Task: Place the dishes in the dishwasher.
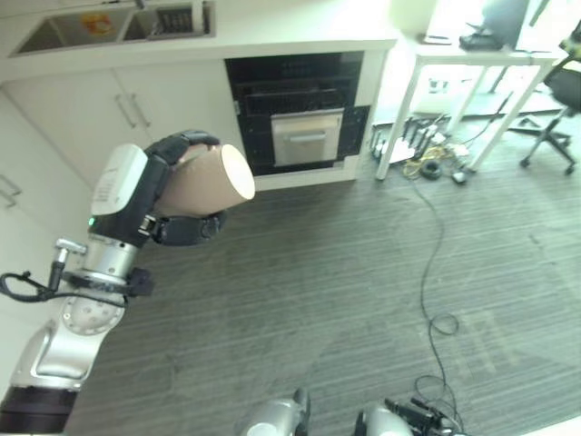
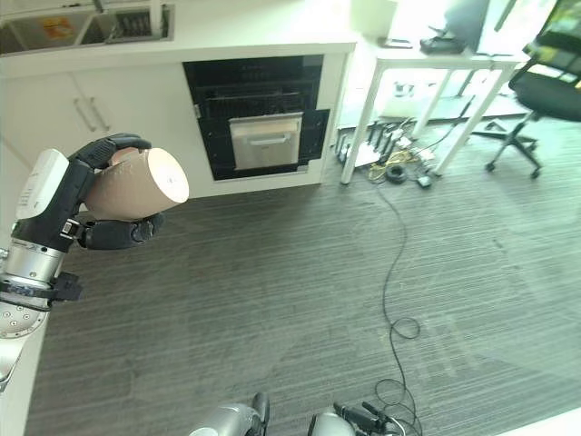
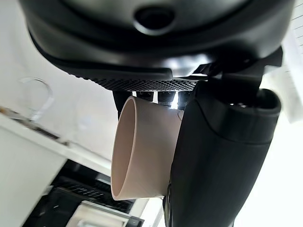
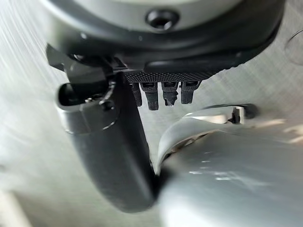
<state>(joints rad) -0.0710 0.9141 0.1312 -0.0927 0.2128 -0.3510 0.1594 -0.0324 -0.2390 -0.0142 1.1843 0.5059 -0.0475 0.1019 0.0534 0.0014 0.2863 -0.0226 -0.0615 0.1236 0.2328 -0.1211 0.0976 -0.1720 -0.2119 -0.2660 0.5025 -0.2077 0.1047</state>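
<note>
Grey floor (image 1: 300, 291) — loose cable (image 1: 434, 272)

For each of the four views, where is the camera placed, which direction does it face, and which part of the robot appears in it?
Left eye view: on the head, looking down at the floor; left hand holding a beige cup.
Right eye view: beside it, same scene; both share the dishwasher.
Left wrist view: on the left wrist, looking along the hand at the cup.
Right wrist view: on the right wrist, facing the floor; right hand holds nothing.
</note>
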